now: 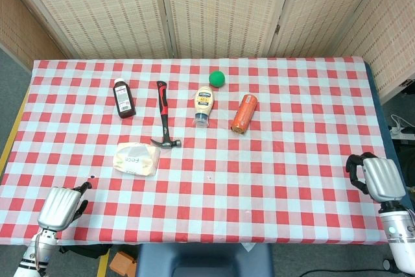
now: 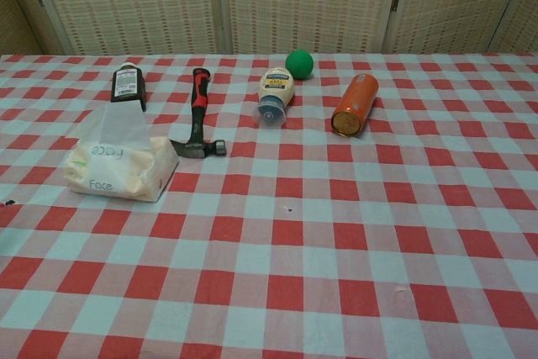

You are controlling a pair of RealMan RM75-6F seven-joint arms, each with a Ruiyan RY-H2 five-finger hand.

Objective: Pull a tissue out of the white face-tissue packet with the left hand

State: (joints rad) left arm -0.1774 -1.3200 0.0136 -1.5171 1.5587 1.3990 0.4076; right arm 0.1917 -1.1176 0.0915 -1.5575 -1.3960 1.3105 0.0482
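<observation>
The white face-tissue packet (image 1: 137, 159) lies on the checked table left of centre, and a tissue stands up from the top of the packet (image 2: 120, 166) in the chest view. My left hand (image 1: 61, 206) rests near the table's front left corner, well short of the packet, its fingers curled and nothing in them. My right hand (image 1: 378, 177) sits at the front right edge, fingers curled, holding nothing. Neither hand shows in the chest view.
A hammer (image 1: 164, 113) lies just right of the packet, its head near the packet's corner. A dark bottle (image 1: 124, 98), a mayonnaise bottle (image 1: 204, 105), a green ball (image 1: 218, 78) and an orange can (image 1: 244, 113) lie further back.
</observation>
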